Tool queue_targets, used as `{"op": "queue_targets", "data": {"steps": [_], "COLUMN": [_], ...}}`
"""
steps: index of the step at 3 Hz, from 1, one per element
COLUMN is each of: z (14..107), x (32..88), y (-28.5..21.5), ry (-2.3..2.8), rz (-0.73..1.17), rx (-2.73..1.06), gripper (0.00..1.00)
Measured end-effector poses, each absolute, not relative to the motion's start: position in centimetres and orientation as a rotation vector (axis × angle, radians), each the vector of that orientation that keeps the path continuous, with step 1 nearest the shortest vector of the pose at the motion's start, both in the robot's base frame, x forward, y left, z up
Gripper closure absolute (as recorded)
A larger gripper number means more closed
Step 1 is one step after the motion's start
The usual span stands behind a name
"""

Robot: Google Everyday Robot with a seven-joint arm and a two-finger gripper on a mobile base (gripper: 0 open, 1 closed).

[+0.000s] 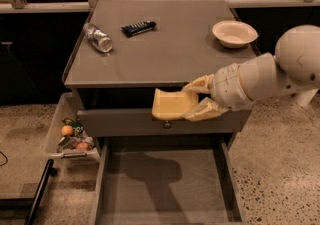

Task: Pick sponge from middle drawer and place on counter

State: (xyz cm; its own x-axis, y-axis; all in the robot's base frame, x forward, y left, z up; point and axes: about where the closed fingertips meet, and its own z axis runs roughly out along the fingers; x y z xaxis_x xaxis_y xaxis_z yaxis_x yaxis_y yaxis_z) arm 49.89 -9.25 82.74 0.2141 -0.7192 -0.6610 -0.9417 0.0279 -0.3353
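The cream two-finger hand [196,99] clamps the pale yellow soft sponge [171,105] at the front edge of the flat grey desk [170,54], above the open shallow grey middle drawer [165,189], held high likely to clear the rim.

White arm [272,71] w/ fat rounded segments, ribbed wrist; cream-fingered gripper [190,102] just below counter [170,54] front edge.
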Motion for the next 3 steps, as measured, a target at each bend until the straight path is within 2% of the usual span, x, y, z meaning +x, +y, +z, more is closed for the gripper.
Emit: {"op": "queue_targets", "data": {"steps": [1, 3], "z": [88.6, 89.0], "x": [51.5, 52.7], "y": [-8.5, -8.3], "ry": [1.496, 1.488], "rz": [0.313, 0.296], "rx": [-1.745, -1.733], "gripper": [1.0, 1.0]}}
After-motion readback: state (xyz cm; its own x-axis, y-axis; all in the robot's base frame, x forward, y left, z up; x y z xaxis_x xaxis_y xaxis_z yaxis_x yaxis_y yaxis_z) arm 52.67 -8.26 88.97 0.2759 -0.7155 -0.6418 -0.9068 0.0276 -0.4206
